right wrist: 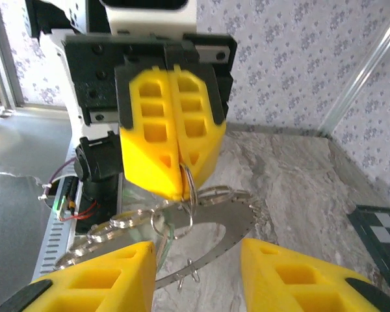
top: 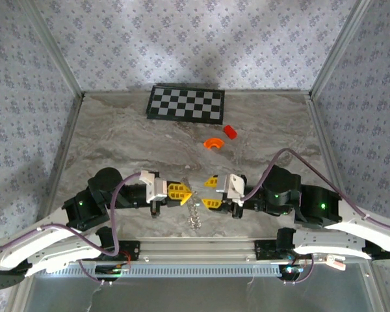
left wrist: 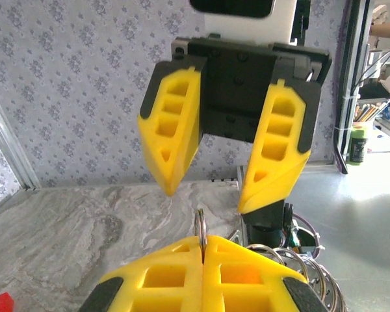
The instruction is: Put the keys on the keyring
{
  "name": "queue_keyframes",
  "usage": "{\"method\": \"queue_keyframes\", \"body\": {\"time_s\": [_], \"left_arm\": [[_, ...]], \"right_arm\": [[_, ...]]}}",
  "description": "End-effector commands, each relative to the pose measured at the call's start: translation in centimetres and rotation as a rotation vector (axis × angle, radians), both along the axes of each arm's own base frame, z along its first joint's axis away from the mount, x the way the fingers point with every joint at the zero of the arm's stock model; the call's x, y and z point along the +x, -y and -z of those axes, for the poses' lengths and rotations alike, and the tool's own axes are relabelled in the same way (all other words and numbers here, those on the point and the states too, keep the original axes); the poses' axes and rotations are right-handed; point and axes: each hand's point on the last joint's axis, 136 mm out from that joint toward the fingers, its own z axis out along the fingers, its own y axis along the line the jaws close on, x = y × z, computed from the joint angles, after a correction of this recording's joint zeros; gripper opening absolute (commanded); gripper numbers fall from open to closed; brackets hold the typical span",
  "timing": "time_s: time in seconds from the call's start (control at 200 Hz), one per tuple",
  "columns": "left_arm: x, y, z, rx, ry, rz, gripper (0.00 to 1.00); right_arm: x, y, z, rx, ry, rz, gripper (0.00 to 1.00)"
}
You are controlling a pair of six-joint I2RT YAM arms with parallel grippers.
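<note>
Beyond the right gripper [top: 210, 192] we see an orange arch piece [top: 214, 142], a red block [top: 229, 131] just past it, and a checkerboard [top: 186, 104] farther out on the marble table [top: 117, 136].

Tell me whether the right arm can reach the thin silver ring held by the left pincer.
Probably yes: the open right pincer faces the thin silver ring head-on, with nothing between them.

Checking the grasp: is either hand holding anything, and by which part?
The left hand pinches the keyring by its wire rim, at the fingertips. The right hand is open, holding nothing.
</note>
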Motion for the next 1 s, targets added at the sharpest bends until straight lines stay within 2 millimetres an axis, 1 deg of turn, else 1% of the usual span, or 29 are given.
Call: {"method": "queue_keyframes", "body": {"time_s": [0.0, 0.46, 0.6, 0.729, 0.854, 0.994], "left_arm": [[-0.8, -0.2, -1.7, -0.065, 0.024, 0.039, 0.0], [-1.1, 0.1, -1.4, -0.054, 0.006, 0.062, 0.0], [-1.1, 0.0, -1.4, -0.056, 0.003, 0.061, 0.0], [-1.1, 0.0, -1.3, -0.053, 0.002, 0.063, 0.0], [-1.2, -0.1, -1.2, -0.05, -0.001, 0.065, 0.0], [-1.2, -0.1, -1.2, -0.047, -0.005, 0.065, 0.0]], "right_arm": [[-0.5, -0.2, -0.7, 0.042, -0.009, -0.031, 0.4], [-0.5, -1.5, -0.1, 0.03, -0.011, -0.056, 0.39], [-0.4, -1.7, 0.3, 0.026, -0.013, -0.053, 0.3], [-0.3, -1.8, 0.5, 0.025, -0.019, -0.051, 0.24], [-0.1, -2.1, 0.9, 0.015, -0.021, -0.047, 0.13], [0.0, -2.1, 1.0, 0.013, -0.024, -0.048, 0.03]]}}
